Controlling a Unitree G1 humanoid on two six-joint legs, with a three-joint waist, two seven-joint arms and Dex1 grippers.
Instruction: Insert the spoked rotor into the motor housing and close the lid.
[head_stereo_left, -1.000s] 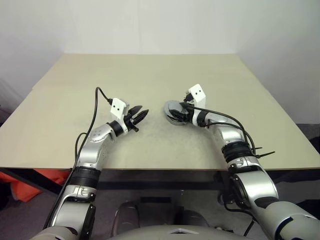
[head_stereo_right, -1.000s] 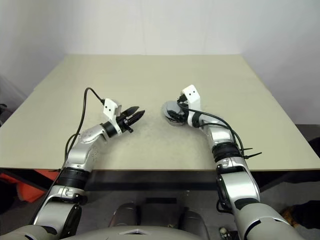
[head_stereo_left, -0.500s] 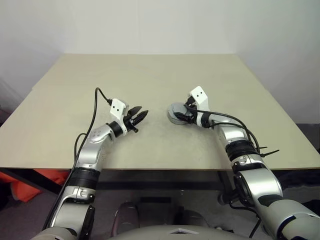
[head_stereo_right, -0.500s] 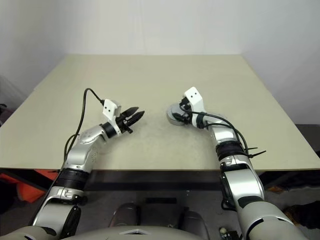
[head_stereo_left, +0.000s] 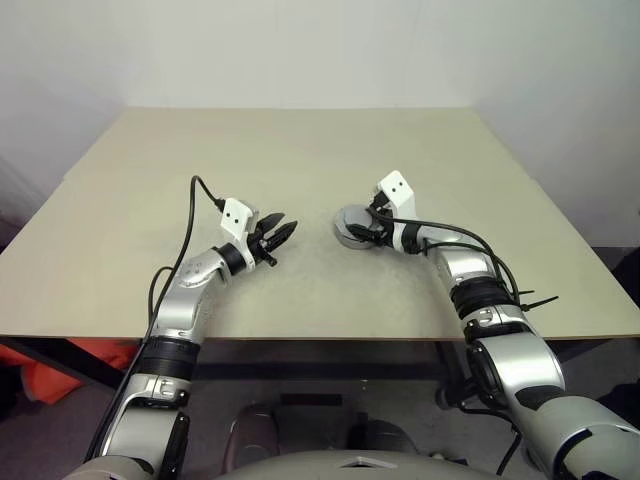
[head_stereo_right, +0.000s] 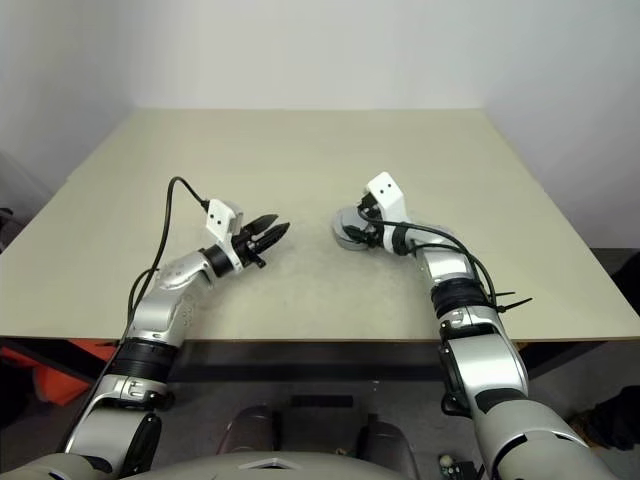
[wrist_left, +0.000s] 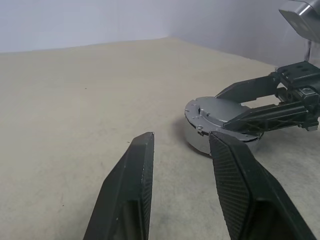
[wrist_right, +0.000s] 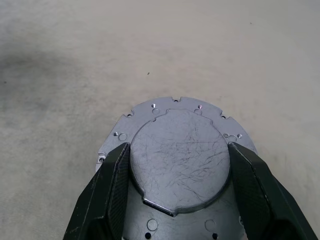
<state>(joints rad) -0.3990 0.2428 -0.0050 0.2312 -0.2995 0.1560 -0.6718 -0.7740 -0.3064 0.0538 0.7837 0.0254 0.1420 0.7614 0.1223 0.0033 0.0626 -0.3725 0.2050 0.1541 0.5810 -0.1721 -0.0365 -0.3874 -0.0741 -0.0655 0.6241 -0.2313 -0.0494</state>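
Straddling the lid (wrist_right: 177, 150), the right pincer (wrist_right: 177, 200) has one finger on each side of its raised centre, seemingly to press or steady the disc. The fingers sit spread against that centre; whether they squeeze it or merely flank it I cannot tell. The lid lies flat on the motor housing (wrist_left: 197, 140), which stands on the tabletop (head_stereo_left: 300, 160), so the spoked rotor is presumably shut inside. The left pincer (head_stereo_left: 272, 236) hovers well apart with fingers spread and empty, probably waiting clear of the work.
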